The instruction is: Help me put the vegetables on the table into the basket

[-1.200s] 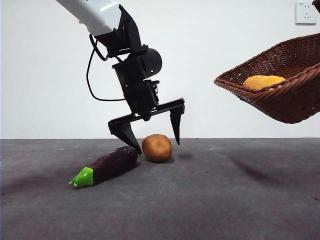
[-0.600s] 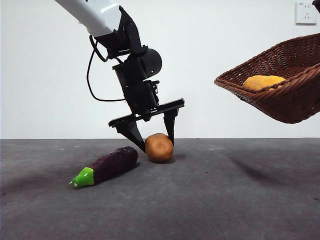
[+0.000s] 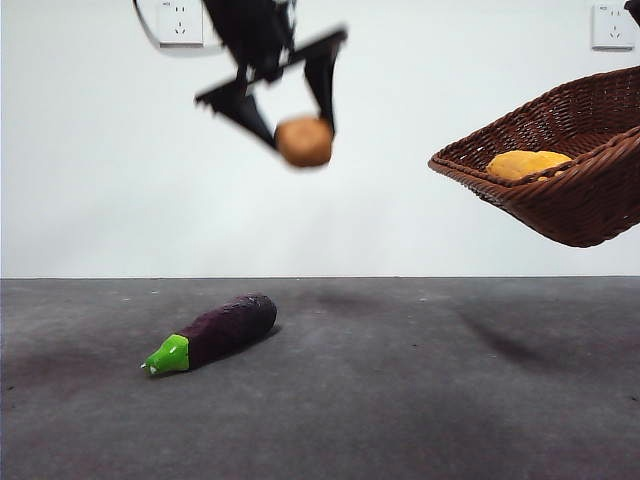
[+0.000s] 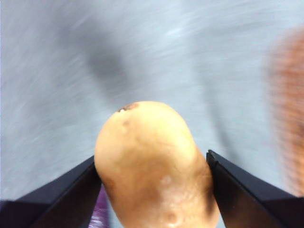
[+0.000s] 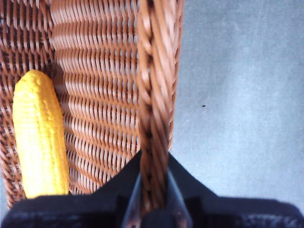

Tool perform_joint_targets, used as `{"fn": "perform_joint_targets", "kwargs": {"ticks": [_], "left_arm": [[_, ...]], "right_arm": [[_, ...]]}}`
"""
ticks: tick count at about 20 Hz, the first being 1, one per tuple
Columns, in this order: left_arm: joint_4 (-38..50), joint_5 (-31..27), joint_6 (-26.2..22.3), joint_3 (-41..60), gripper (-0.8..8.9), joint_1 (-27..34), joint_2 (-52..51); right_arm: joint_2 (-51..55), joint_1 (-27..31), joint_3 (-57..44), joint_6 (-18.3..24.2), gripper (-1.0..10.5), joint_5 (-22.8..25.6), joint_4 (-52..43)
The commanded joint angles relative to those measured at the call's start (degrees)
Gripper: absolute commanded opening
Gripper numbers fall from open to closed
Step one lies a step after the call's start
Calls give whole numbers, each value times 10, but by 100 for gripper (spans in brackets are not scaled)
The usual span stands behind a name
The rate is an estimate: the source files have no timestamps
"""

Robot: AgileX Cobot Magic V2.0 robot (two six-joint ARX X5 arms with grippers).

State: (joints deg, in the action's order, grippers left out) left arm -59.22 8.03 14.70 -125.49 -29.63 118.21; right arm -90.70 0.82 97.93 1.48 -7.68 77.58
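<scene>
My left gripper (image 3: 292, 120) is shut on the orange-brown potato (image 3: 304, 141) and holds it high above the table (image 3: 400, 380). The potato (image 4: 152, 166) fills the left wrist view between the two black jaws. The purple eggplant (image 3: 215, 331) with its green cap lies on the table at the left. My right gripper (image 5: 153, 190) is shut on the rim of the brown wicker basket (image 5: 154, 109) and holds it tilted in the air at the right (image 3: 560, 160). The yellow corn cob (image 3: 527, 163) lies inside the basket, also in the right wrist view (image 5: 40, 133).
A white wall stands behind the table with a socket (image 3: 180, 20) at the top left and another (image 3: 611, 25) at the top right. The basket shows blurred at the edge of the left wrist view (image 4: 287, 109).
My left gripper closed around the potato on the table and has lifted it high into the air. The eggplant, the basket and the corn have not moved.
</scene>
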Motion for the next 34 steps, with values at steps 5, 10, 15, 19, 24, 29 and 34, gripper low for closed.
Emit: {"fn": "perform_joint_targets", "kwargs": {"ticks": [5,10,15,19,24,29,34], "left_arm": [[0,54,-125,3,-5,-119,-58],[10,42,-135,3,-4,-159,-37],[19,21,-120,3,0,-149,-27],[20,-19,-94,3,165,-135,-27],[19,-19,-88,3,536,-129,-27],[-7,-47,-98,3,535,-121,-31],[-136,-63,-103,3,535,-96,-38]], "right_arm": [[-2,-9,1,-9,-12,-73,13],[-2,-39,1,-8,-12,-104,14],[-2,-78,1,-8,-12,-104,14],[-2,-102,1,-8,-12,-104,14],[-2,-107,1,-8,-12,-110,14],[-2,-106,1,-13,-12,-93,14],[-2,-105,1,-14,-12,-53,14]]}}
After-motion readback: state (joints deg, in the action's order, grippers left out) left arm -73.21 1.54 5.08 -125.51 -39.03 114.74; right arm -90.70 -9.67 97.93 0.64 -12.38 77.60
